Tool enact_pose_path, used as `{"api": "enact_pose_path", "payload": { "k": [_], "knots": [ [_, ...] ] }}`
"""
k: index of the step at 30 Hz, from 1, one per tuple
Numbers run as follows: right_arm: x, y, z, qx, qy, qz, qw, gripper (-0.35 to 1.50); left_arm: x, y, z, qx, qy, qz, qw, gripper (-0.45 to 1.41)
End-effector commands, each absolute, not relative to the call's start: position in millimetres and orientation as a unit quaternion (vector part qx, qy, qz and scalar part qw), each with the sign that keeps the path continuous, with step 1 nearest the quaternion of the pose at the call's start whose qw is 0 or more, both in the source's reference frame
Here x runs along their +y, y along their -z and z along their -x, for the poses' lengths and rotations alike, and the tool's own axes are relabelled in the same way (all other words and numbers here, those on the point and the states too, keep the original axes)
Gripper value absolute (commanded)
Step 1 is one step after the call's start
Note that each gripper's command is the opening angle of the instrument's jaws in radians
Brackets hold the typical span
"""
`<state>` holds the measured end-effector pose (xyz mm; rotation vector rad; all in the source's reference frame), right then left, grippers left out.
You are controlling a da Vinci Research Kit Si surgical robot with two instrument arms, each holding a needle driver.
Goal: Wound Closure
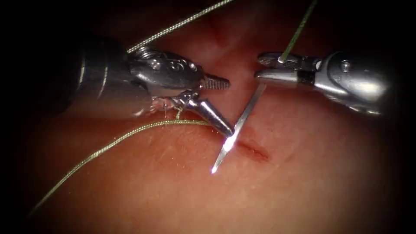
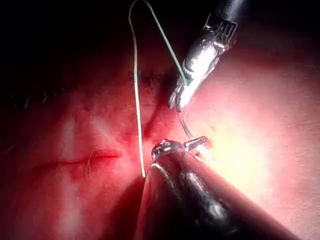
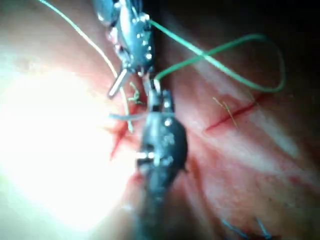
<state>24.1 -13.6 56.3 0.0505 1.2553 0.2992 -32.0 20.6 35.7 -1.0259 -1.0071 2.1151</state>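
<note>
The needle (image 1: pixel 236 130) lies nearest in the endoscope view, a bright curved sliver running from about 1 o'clock down to 7 o'clock over the left end of the cut (image 1: pixel 253 151). Its tip (image 1: pixel 214 170) shows free above the tissue (image 1: pixel 303 182), so it does not look to be buried there, though where it crosses the cut I cannot tell if it touches the skin.

Behind it, at 9 o'clock, the left end effector (image 1: pixel 225 104) has its jaws spread wide. The lower one points at the needle's middle, touching or just beside it, and grips nothing. Thread (image 1: pixel 130 134) passes under it toward 8 o'clock, and another length leaves toward 12 o'clock.

Farther back at 2 o'clock, the right end effector (image 1: pixel 262 69) is pressed together, pinching the needle at its rear end, with green thread (image 1: pixel 299 28) rising from it.

Risks, as I judge them: the single rear grip could let the needle twist or slip if the open left jaw knocks it, and the loose thread near the left jaws could snag.
</note>
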Motion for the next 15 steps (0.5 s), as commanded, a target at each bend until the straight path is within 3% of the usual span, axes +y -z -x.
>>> {"api": "enact_pose_path", "payload": {
  "k": [1, 11, 13, 14, 15],
  "knots": [
    [-13.1, -56.2, -24.6, 0.588, -0.139, -0.013, 0.797, -0.35, 20.8, -36.4, 32.7, -0.377, -0.789, 0.388, 0.292, 0.96],
    [-13.0, -54.2, -24.6, 0.599, -0.138, 0.020, 0.788, -0.35, 20.0, -37.4, 34.1, -0.396, -0.754, 0.423, 0.309, 0.89],
    [-13.1, -54.1, -24.6, 0.599, -0.138, 0.020, 0.788, -0.35, 20.0, -37.3, 34.0, -0.400, -0.749, 0.433, 0.303, 0.73],
    [-13.1, -54.1, -24.7, 0.599, -0.136, 0.022, 0.789, -0.35, 20.0, -37.3, 33.8, -0.405, -0.746, 0.435, 0.300, 0.39],
    [-13.2, -54.0, -24.7, 0.599, -0.135, 0.022, 0.789, -0.35, 20.0, -37.3, 33.7, -0.407, -0.744, 0.437, 0.301, 0.17]
  ]
}}
